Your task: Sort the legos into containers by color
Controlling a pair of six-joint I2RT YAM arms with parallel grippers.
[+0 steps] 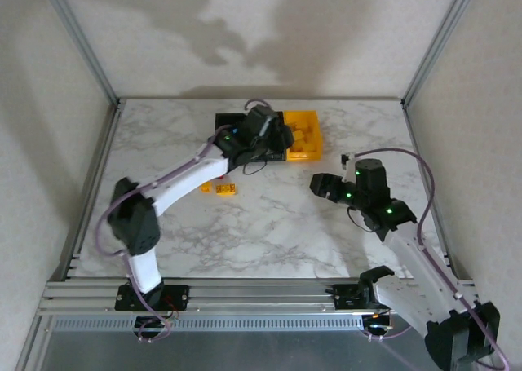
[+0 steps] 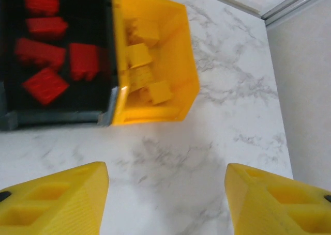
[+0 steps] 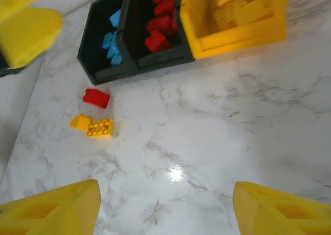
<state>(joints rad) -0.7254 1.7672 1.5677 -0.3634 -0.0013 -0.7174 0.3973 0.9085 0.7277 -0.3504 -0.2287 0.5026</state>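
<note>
A: Which step?

B: Between picks, by the look of it. Close to the end, too: bins loaded by colour, with blue in the left black bin (image 3: 111, 74), red in the middle black bin (image 3: 160, 59) and yellow in the yellow bin (image 3: 232, 41).

A: Anything outside the bins?

B: Three on the table (image 1: 285, 232), in front of the left black bin and apart from it. A red brick (image 3: 96, 97), plus two yellow bricks (image 3: 100, 127) just beside it, touching or nearly so.

A: Grippers?

B: Nothing held in either. Left gripper (image 2: 165, 193) up over the bins, about at the seam between middle black bin and yellow bin, fingers spread apart. Right gripper (image 3: 165, 204) over bare table off to the right, well apart from the bricks, fingers likewise spread.

A: Next, then?

B: Probably a reach for one of the three, best with the left gripper as the nearer. Calls for coming down with fingers astride a single brick, then closing, lifting and carrying: red to the middle black bin, yellow to the yellow bin.

A: Risk?

B: Crowding. Hard to straddle one yellow without catching the other or nudging the red.
</note>
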